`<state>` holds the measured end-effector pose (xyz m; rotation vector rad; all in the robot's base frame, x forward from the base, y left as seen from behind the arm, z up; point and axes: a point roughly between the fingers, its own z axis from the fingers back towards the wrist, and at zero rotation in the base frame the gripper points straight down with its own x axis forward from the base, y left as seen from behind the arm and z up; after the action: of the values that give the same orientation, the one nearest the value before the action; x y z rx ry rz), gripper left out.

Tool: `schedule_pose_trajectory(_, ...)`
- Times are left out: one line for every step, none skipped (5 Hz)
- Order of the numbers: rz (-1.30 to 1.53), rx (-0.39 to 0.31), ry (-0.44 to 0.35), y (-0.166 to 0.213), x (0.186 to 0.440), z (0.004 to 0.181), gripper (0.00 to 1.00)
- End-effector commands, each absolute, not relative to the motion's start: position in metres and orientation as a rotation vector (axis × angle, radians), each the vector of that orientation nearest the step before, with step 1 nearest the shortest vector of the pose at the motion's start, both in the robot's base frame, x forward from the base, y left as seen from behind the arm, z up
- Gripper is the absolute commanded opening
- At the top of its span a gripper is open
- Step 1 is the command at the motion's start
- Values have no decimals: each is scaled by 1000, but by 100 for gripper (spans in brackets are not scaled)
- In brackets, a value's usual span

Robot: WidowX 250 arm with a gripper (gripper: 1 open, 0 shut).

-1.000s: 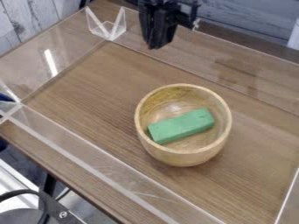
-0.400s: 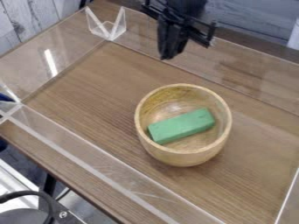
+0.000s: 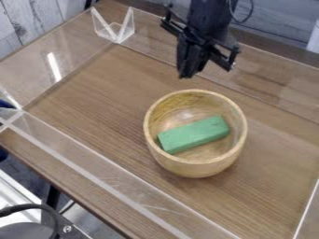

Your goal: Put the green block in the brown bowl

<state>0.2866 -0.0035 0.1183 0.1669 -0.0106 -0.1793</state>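
At the left, a clear low wall [image 3: 75, 163] along the near-left edge of the wooden desk [image 3: 93, 103], meeting another clear panel near the far-left corner, where a small clear angled piece [image 3: 115, 25] stands. Farther right, toward the far edge, the black gripper [image 3: 191, 71] pointing straight down, jaws pressed together and holding nothing, tip hanging above the desk just beyond the far rim of the brown bowl [image 3: 169, 157]. Right of middle, toward the near-right edge, that round light-tan bowl, upright, thick-rimmed, grain visible. Inside it, the green block [image 3: 195, 134], lying flat on the bowl's bottom, long axis slanting from lower left to upper right, clear of the gripper. At the far right, a further clear wall [image 3: 307, 201] along the desk's right edge.
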Motion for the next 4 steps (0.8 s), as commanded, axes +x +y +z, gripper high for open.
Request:
schedule_pose_trajectory(-189, 168, -77, -11, 289, 118, 0)
schedule_pose_trajectory(-188, 173, -82, -13, 290, 105, 0)
schedule_pose_trajectory(-167, 175, -100, 2, 301, 95, 0)
schedule_pose_trajectory(-151, 176, -119, 11, 310, 87, 0)
